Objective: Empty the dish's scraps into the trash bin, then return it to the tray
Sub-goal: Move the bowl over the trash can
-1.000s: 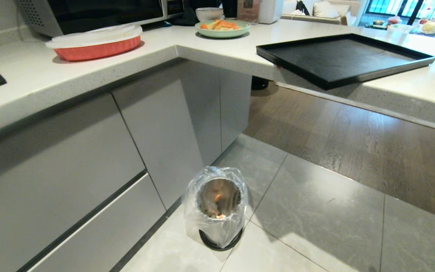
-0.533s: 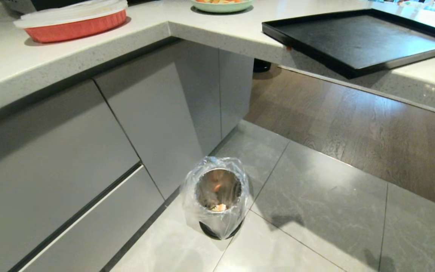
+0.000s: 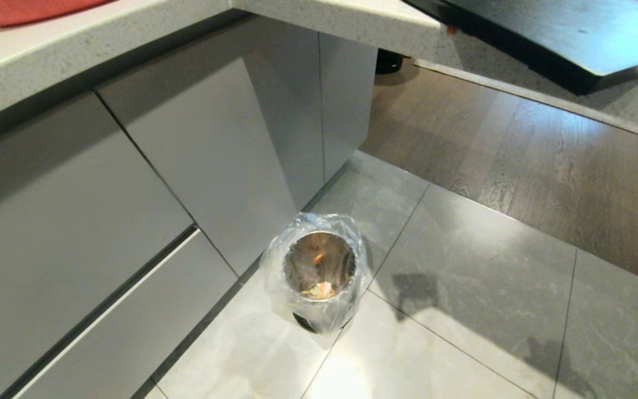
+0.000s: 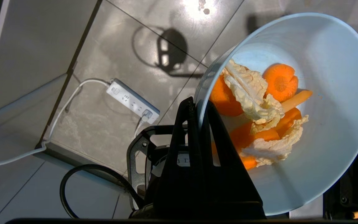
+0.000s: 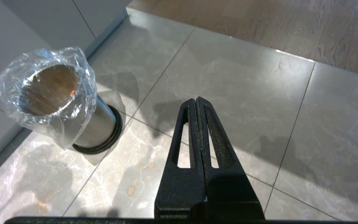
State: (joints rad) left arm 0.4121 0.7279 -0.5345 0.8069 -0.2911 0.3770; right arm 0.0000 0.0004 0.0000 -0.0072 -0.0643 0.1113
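Presently the left pincer is clenched on the rim of the dish, one finger inside the wall and one outside, so that the pale blue bowl is carried tilted above the tiled floor; neither the arm nor the dish appears in the head view. The scraps, orange carrot pieces mixed with pale leafy bits, lie heaped in the lower part of the bowl, and none is seen leaving it. A white power strip with its cable lies on the floor below the dish; the trash bin does not show in the left wrist view, so how near the dish stands to it cannot be told. The trash bin stands on the floor just beside the grey cabinet fronts, its clear bag folded over the rim, with a few orange and pale bits already at its bottom. The right pincer hangs idle over the tiles to one side of the bin, fingers pressed together on nothing. The tray rests on the surface at the upper edge of the head view, one corner overhanging. Judged from this state, pickup is done; emptying over the bin and returning the dish to the tray remain
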